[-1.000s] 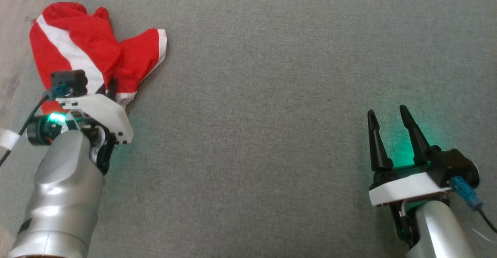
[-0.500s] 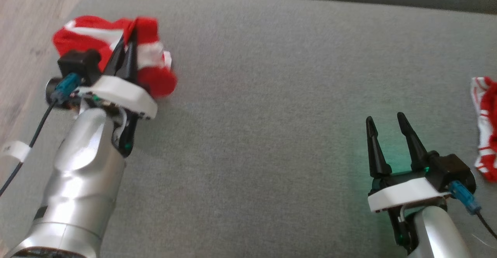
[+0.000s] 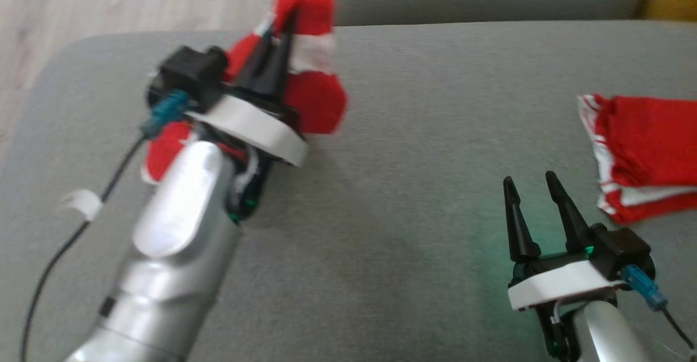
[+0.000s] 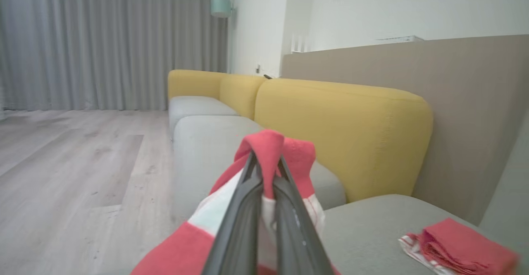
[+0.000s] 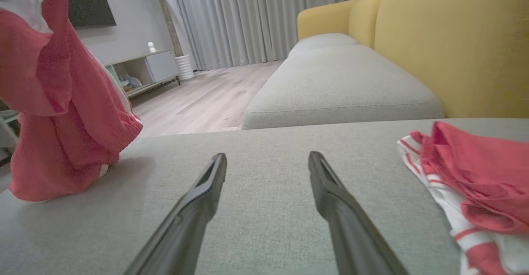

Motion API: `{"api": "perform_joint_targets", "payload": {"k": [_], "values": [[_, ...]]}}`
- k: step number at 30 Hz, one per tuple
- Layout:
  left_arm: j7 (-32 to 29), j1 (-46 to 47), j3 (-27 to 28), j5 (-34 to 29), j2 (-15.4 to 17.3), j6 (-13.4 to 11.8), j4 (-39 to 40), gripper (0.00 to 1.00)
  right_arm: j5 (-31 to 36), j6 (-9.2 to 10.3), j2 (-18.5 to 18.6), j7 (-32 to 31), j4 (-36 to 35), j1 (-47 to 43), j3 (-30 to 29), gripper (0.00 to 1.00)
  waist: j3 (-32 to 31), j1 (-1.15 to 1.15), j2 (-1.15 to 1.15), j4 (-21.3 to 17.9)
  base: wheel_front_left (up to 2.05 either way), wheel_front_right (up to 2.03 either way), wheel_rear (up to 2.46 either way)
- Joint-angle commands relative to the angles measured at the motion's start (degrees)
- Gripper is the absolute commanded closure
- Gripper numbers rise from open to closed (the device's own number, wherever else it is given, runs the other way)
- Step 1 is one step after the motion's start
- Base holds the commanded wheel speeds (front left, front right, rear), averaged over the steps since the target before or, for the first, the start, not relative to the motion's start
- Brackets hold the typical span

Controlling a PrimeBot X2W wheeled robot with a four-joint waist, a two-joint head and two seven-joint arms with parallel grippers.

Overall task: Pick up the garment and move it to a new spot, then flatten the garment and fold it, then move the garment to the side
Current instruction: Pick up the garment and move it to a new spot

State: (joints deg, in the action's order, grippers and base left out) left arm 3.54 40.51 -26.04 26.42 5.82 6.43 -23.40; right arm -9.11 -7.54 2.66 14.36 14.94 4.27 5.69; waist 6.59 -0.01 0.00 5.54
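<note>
left tool (image 4: 266,158): I see both fingers pressed together on a fold of the garment (image 3: 316,98), pinching the red cloth near its top.
garment: red with white bands. It hangs from my left tool over the far left part of the grey sofa seat (image 3: 414,133), its lower end touching the cushion.
right tool (image 3: 530,180): fingers spread wide with nothing between them, low over the seat at the near right.
second garment (image 3: 648,133): red and white, folded flat on the seat, to the right of my right tool and apart from it.
surroundings: yellow backrest (image 4: 343,134) behind the seat; pale wood floor (image 4: 82,163) beyond its left edge.
</note>
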Motion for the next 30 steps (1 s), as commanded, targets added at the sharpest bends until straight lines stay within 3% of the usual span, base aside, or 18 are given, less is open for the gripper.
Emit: {"api": "perform_joint_targets", "payload": {"k": [1,6,11,13,21,27,30], "values": [[-0.57,1.87,0.82,0.01,0.32,-0.61,3.46,1.0,-0.51,0.05,0.21,0.63,-1.96,1.77,1.62,0.0,0.25,0.01,0.0,-2.97,0.0,0.0,0.0],[-1.64,1.08,-3.29,-0.99,-1.86,-3.39,7.67,1.0,-1.07,0.05,0.21,0.63,-2.34,2.95,2.76,0.0,1.73,0.01,0.0,-8.66,0.0,0.0,0.0],[-1.12,0.42,-8.3,-1.45,-2.75,-6.4,6.69,1.0,-2.08,0.05,0.21,0.63,-2.75,3.7,3.31,0.0,3.3,0.01,0.0,-13.09,0.0,0.0,0.0],[-0.93,-0.03,-10.7,-1.32,-2.86,-7.13,5.17,0.0,-2.35,0.05,0.21,0.63,-2.87,3.88,3.33,0.0,3.86,0.01,0.0,-14.11,0.0,0.0,0.0],[3.5,-0.42,-16.94,1.75,-2.92,-8.65,-0.41,0.0,-2.45,0.05,0.21,0.63,-3.08,4.01,1.91,0.0,4.13,0.01,0.0,-12.86,0.0,0.0,0.0],[8.4,0.97,-15.13,2.65,-2.71,-10.26,-3.6,0.0,-1.52,0.05,0.21,0.63,-2.99,3.59,1.04,0.0,2.31,0.01,0.0,-8.04,0.0,0.0,0.0],[10.1,0.74,-13.12,2.47,-0.9,-10.86,-4.13,0.0,-1.04,0.05,0.21,0.63,-2.91,3.09,0.52,0.0,1.35,0.01,0.0,-5.43,0.0,0.0,0.0]]}}
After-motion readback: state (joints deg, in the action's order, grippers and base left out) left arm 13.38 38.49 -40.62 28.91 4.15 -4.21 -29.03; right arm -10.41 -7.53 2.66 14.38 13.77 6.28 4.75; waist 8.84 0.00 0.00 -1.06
